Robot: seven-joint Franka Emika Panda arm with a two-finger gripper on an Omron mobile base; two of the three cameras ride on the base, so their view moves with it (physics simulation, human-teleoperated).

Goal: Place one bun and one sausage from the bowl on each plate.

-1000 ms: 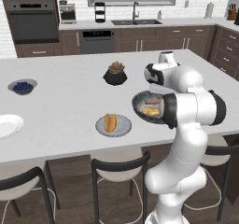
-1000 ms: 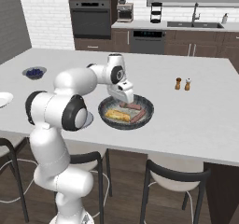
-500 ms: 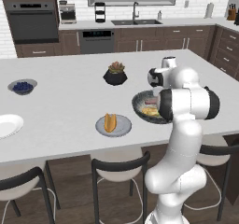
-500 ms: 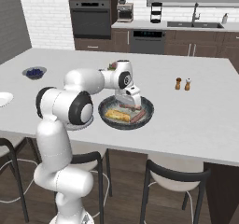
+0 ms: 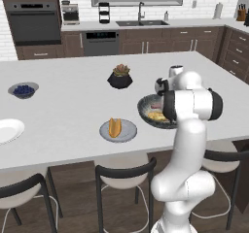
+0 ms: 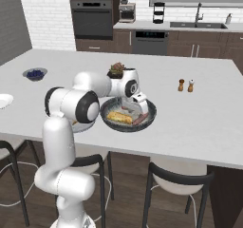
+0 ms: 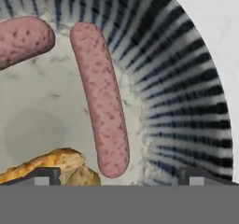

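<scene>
Two sausages (image 7: pixel 100 97) sit under your wide-spread jaws in the bowl (image 6: pixel 151 114), one running 12 to 6, since the grey plate (image 5: pixel 127 132) only has its bun (image 5: pixel 115 127).

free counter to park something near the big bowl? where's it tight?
Bare counter between the blueberry bowl and the grey plate, and right of the salt and pepper shakers. Tight around the bowl, where the open pincer reaches in, succulent pot close behind.

We've dropped the end effector (image 6: pixel 138 109) lower into the bowl (image 6: pixel 149 119), now close over the sausage (image 7: pixel 101 97), wrist shifted toward 3 o'clock.
</scene>
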